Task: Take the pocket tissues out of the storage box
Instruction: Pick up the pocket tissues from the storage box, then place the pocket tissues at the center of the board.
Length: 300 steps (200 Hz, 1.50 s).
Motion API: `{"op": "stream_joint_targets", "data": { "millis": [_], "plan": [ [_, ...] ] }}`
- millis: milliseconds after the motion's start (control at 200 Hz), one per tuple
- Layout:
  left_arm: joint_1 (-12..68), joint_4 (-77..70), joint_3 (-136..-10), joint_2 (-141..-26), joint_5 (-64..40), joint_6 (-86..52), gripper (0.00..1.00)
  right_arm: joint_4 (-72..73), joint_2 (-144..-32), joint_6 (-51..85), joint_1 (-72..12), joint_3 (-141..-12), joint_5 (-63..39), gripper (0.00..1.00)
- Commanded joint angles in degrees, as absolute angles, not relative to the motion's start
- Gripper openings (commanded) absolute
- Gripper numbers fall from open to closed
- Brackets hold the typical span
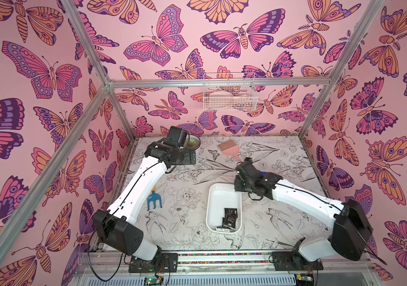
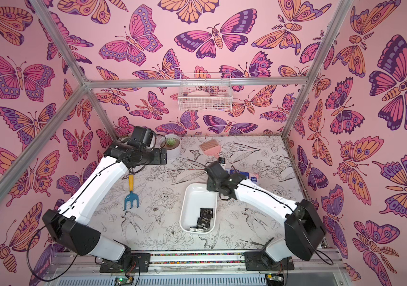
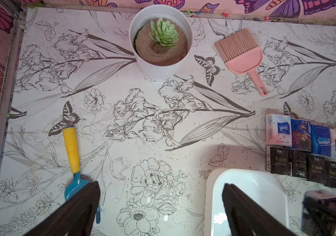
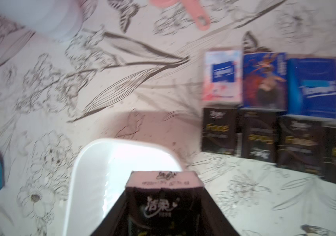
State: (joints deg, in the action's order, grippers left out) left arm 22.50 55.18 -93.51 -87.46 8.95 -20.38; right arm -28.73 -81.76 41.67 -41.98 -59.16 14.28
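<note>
Black tissue packet (image 4: pixel 164 206), long axis along right claw (image 4: pixel 164 181)

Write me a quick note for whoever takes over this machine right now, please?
Left claw: open, empty, away from the box.
Right claw: shut on a black packet, near the far end of the storage box.
Done: eight packets lie in two rows on the table beside the box.
Left: set down the held one, then lift out about three black packets at the box's near end.
</note>
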Motion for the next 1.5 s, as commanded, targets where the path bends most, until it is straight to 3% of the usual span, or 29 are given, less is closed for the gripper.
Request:
{"op": "stream_joint_targets", "data": {
  "millis": [0,451,626,801,1217,1497],
  "plan": [
    [22.3,55.8,-94.2,-86.6,8.7,-20.3,1.00,-30.9,-81.0,38.8,-36.5,-52.5,12.2,0.47],
    [23.0,55.8,-95.4,-87.4,8.8,-20.3,1.00,-20.8,-92.6,41.0,-34.7,-47.8,3.1,0.52],
    [23.0,55.8,-95.9,-88.0,8.8,-20.2,1.00,-23.4,-90.7,40.6,-34.7,-49.4,2.4,0.62],
    [23.1,55.7,-96.4,-88.5,8.4,-20.4,1.00,-25.8,-85.7,39.5,-34.2,-48.5,2.6,0.64],
    [23.3,55.7,-96.4,-88.6,8.6,-20.2,1.00,-24.4,-84.3,39.6,-34.1,-43.0,3.0,0.42],
    [23.4,55.8,-96.2,-88.3,8.8,-20.3,1.00,-18.7,-88.3,40.8,-34.0,-41.6,-0.4,0.35]
  ]
}}
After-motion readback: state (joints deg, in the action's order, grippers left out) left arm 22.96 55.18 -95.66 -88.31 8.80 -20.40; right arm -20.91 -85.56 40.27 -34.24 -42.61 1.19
